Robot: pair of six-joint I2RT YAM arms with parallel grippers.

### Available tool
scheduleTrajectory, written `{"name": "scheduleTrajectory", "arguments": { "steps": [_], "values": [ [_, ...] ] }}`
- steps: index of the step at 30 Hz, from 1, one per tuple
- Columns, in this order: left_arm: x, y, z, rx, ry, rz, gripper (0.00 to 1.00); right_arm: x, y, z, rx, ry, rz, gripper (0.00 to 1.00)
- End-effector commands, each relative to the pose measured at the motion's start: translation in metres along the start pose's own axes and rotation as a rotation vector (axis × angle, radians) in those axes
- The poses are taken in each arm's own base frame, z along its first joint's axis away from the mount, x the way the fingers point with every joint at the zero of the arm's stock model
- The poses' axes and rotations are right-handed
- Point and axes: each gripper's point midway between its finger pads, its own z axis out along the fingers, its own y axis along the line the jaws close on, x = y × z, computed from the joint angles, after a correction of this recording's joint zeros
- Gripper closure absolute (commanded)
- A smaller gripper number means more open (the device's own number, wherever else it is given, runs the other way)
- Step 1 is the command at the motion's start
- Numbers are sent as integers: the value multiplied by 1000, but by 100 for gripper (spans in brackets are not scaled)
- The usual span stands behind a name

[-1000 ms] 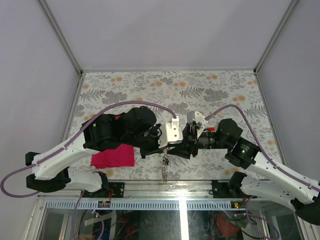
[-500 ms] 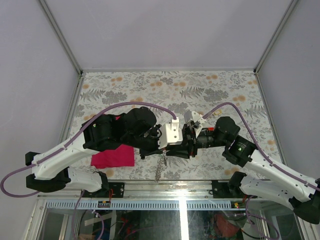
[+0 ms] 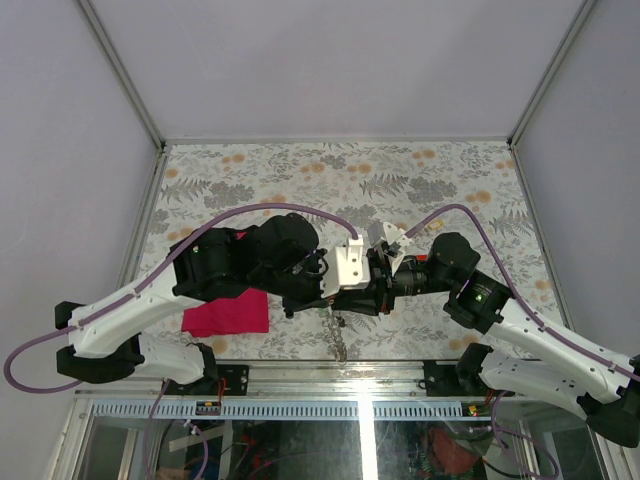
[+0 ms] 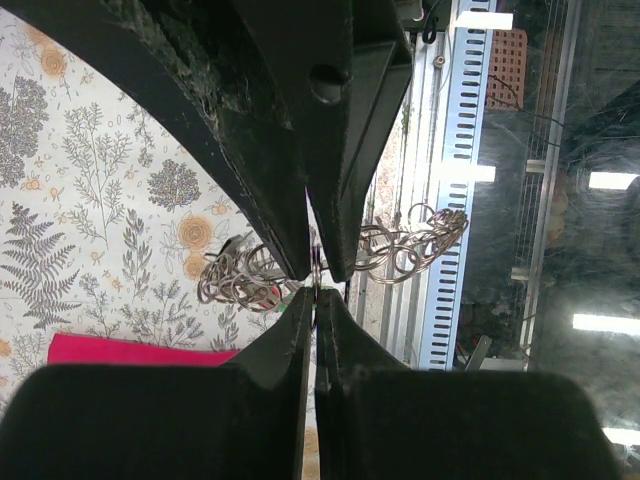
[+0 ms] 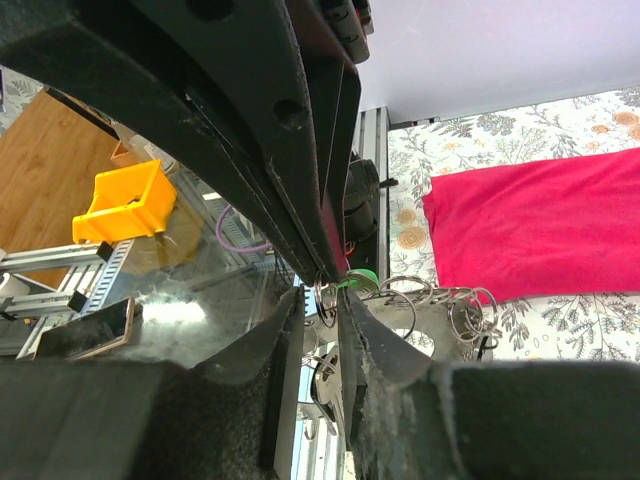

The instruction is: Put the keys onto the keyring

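Silver wire rings linked into one chain make up the keyring (image 3: 337,337), which is seen from above hanging from the spot where the two arms meet and trailing toward the near edge of the flowered table (image 3: 440,180). In the left wrist view the left gripper (image 4: 315,300) is closed to a thin slit, and a single fine ring of the chain is pinched right at its fingertips, with loops of the chain bunched on either side just behind them. The right gripper (image 5: 320,305) is likewise drawn narrow, and one ring sits between its tips, not yet pinched by both fingers. The two grippers are set tip to tip, each one's fingers filling the top of the other's wrist view. Of the keys, only one can be made out: a small green head (image 5: 352,282) just beside the ring, next to the right fingertips; whether others sit among the rings cannot be told. One magenta cloth (image 3: 226,313) lies flat on the table under the left arm, well apart from the chain. In all, two grippers, one chain, one visible key and one cloth are counted.
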Motion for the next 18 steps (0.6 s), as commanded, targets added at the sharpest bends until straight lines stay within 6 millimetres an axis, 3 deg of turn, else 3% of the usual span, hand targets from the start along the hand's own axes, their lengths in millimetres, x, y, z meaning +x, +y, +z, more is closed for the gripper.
{"name": "scheduleTrajectory", "arguments": {
  "steps": [1, 4, 8, 13, 18],
  "values": [
    [-17, -2, -7, 3, -59, 37, 100, -32, 8, 1, -27, -75, -74, 77],
    [-17, -2, -7, 2, -60, 37, 100, -32, 9, 1, -30, -75, -75, 84],
    [-18, -2, -7, 1, -64, 36, 100, -31, 10, 1, -39, -70, -78, 100],
    [-24, -2, -14, -13, -124, 36, 98, -33, 13, -4, -34, -76, -111, 100],
    [-36, -6, -23, -18, -253, 38, 81, -44, 22, -13, -29, -114, -181, 100]
  ]
}}
